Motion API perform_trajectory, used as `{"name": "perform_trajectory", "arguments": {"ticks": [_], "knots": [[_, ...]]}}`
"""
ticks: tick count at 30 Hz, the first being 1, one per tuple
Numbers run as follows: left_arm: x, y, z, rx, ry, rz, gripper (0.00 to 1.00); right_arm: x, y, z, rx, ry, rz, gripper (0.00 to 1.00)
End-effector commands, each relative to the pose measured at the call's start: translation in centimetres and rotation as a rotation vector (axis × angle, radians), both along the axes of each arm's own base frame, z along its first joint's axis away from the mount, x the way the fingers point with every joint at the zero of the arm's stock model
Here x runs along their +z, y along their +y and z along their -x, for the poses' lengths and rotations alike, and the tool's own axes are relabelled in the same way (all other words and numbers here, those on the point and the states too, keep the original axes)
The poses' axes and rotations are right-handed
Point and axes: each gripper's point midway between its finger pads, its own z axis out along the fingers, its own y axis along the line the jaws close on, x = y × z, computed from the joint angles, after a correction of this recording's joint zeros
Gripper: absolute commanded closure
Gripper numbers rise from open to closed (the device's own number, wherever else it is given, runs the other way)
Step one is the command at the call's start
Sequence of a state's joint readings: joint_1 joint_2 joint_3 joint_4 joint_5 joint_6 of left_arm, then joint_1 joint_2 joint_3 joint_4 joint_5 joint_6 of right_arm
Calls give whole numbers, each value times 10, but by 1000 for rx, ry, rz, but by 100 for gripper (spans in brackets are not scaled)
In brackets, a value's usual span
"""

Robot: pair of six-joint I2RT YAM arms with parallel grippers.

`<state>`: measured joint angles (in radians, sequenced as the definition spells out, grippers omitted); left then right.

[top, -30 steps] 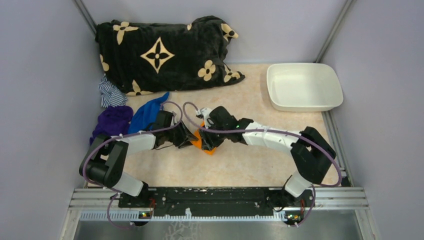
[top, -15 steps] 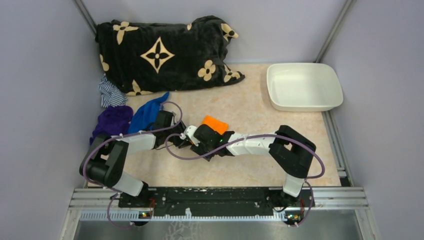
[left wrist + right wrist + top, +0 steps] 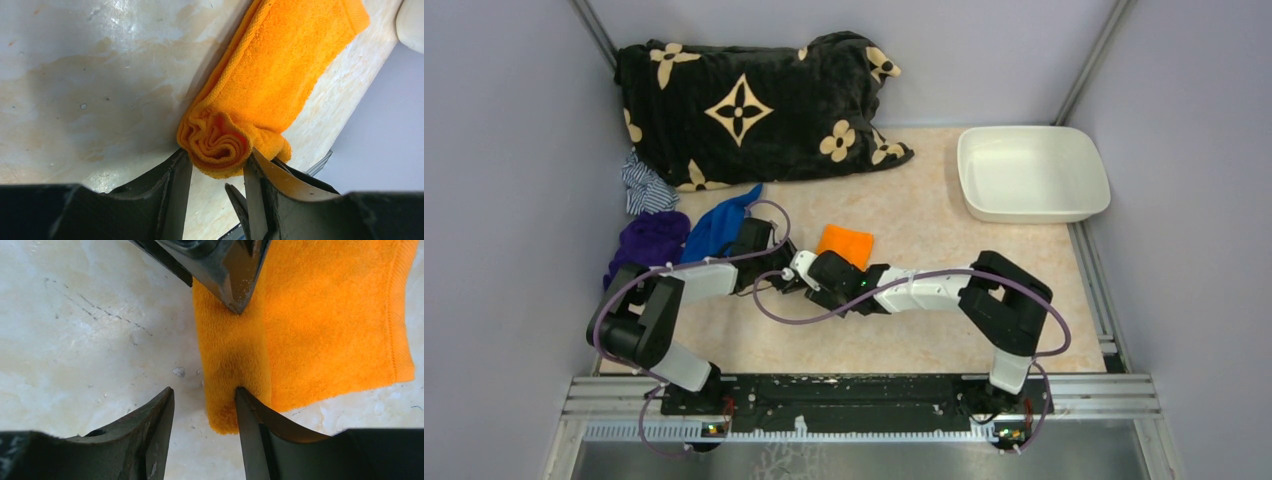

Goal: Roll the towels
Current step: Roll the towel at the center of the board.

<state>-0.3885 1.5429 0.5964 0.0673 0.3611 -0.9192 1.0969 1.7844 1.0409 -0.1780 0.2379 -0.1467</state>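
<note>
Orange towel (image 3: 845,243) part-rolled, we judged.
Left end effector (image 3: 217,152) pinched the roll, right end effector (image 3: 204,390) stood spread; next we needed even turning.

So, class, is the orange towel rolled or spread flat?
Partly rolled: the orange towel shows a spiral end in the left wrist view; the rest lies flat.

Beige marbled table (image 3: 904,320) under orange towel (image 3: 847,243), blue towel (image 3: 719,225), purple cloth (image 3: 649,243), striped cloth (image 3: 644,185), black blanket (image 3: 754,110), white tub (image 3: 1029,175).
</note>
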Motion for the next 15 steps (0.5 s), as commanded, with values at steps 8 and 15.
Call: {"name": "perform_trajectory", "arguments": {"ticks": [8,15], "knots": [[-52,35,35,5,146,-206,50,49,1,-1,48,-62,-84,51],[-51,36,36,7,147,-211,50,1,-8,1,47,-19,25,51]]}}
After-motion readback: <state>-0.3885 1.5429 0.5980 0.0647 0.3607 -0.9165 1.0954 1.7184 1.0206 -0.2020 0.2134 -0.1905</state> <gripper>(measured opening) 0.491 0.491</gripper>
